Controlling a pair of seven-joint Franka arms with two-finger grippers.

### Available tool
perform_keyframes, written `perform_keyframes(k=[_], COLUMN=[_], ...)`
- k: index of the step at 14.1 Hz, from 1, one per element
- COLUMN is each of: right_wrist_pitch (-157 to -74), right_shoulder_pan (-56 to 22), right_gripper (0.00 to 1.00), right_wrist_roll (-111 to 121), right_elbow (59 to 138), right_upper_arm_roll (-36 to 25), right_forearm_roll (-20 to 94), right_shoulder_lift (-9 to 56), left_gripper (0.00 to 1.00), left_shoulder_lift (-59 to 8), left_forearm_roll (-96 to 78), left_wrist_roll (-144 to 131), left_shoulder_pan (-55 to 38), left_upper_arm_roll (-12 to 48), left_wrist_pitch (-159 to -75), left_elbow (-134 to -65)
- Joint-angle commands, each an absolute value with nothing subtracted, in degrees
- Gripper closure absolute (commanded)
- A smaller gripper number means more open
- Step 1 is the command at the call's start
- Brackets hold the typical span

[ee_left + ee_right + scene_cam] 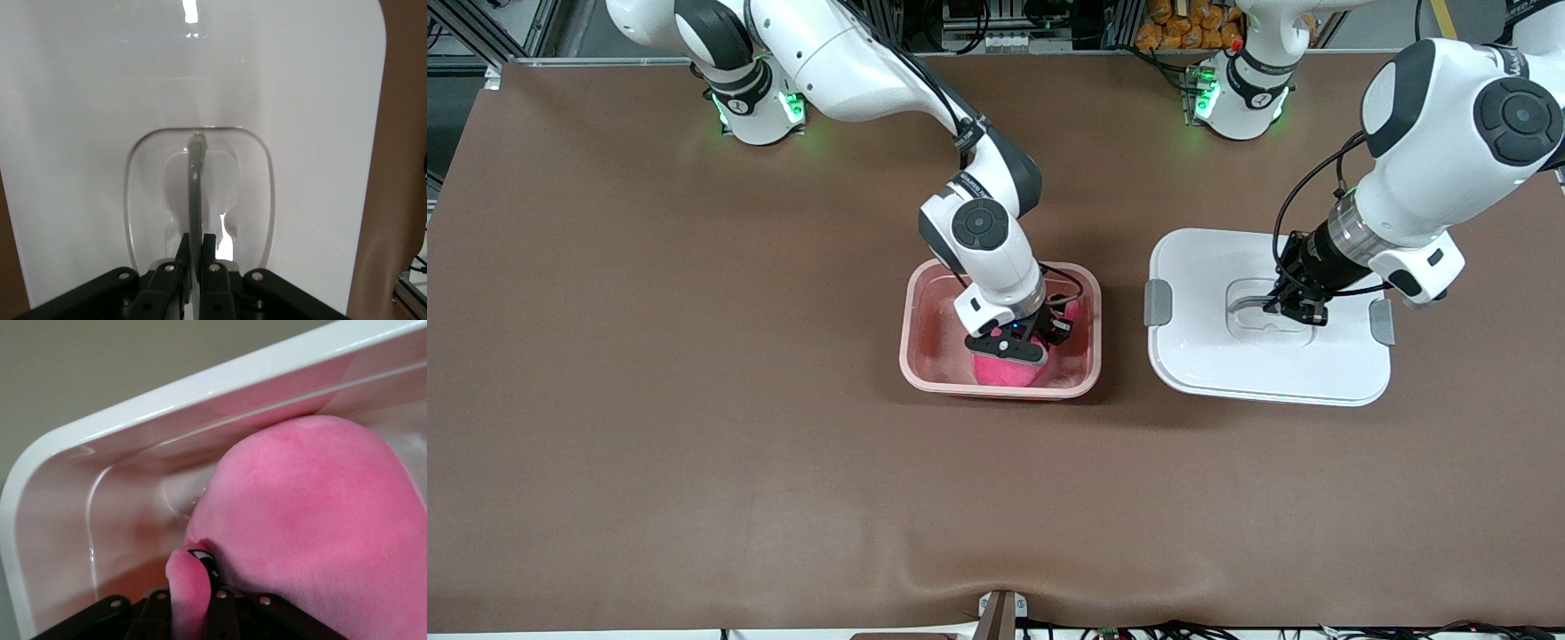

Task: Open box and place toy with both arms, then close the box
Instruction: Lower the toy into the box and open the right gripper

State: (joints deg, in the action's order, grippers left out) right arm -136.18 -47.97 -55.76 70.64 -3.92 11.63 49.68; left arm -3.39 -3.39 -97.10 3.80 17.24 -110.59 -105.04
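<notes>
- Bright pink plush toy inside open translucent pink box, mid-desk.
- Right claw clenched on toy's ear lobe.
- Left claw clenched on grey handle of white lid, beside box.

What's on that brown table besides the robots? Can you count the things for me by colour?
Pink: 2, the box and the toy inside it, gripped by the right gripper.
White: 1, the lid, its handle pinched by the left gripper.
Total: 3
</notes>
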Motion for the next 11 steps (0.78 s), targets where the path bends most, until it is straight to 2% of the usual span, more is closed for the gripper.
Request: perform_keyframes(k=[1, 8, 9, 10, 11], right_wrist_pitch=[-137.9, -141.5, -141.2, -140.8, -140.7], right_shoulder_pan=[-48.3, -48.8, -48.5, -48.4, -48.9], right_gripper=[1.00, 1.00, 0.87, 0.28, 0.00], right_wrist_roll=[-56.6, -56.0, -55.9, -55.5, -55.0], right_elbow=[69.3, 69.3, 69.2, 69.1, 69.2], right_upper_arm_roll=[-3.3, -3.3, -3.3, -3.3, -3.3], right_forearm_roll=[12.7, 12.6, 12.7, 12.3, 12.0], right_shoulder_lift=[52.4, 54.7, 54.6, 54.5, 54.3], left_gripper=[1.00, 1.00, 1.00, 1.00, 1.00], left_shoulder_lift=[-2.5, -3.3, -3.3, -3.3, -3.3], left_forearm_roll=[-4.4, -4.4, -4.4, -4.4, -4.4], left_wrist_roll=[-97.6, -97.7, -97.8, -97.8, -97.8], left_shoulder_pan=[4.4, 4.3, 4.3, 4.3, 4.2], left_upper_arm_roll=[17.8, 17.8, 17.8, 17.8, 17.8], left_wrist_pitch=[-108.9, -109.0, -109.0, -108.9, -108.9], left_elbow=[-104.4, -103.4, -103.4, -103.4, -103.4])
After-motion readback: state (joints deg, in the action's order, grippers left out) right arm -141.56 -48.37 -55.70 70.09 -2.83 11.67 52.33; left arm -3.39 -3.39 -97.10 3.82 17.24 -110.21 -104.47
